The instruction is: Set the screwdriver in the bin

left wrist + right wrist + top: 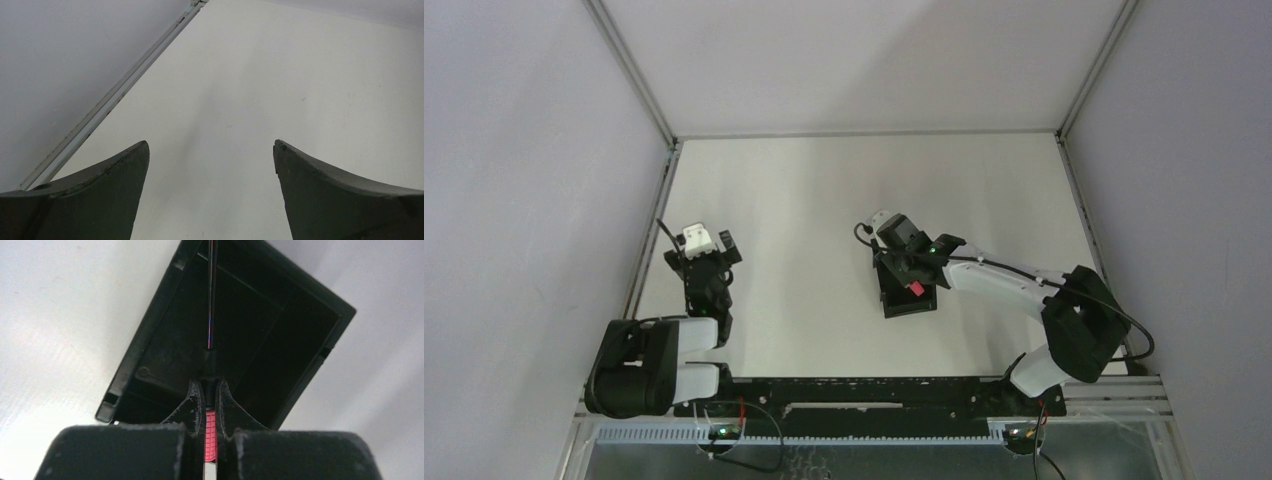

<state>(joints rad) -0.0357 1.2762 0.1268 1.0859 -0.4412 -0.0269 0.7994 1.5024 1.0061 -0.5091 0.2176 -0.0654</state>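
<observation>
White table (804, 200), grey walls (524, 150); screwdriver (210, 440) held over bin (147, 335).

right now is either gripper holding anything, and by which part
The right gripper grips the screwdriver by its red handle, shaft pointing out over the bin. The left gripper is open and empty.

text: none legible | labels: none | numbers: none | signs: none

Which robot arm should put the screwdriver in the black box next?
The right. The right gripper is shut on the screwdriver, held just over the bin. The left gripper is open over the table, away from the bin.
</observation>
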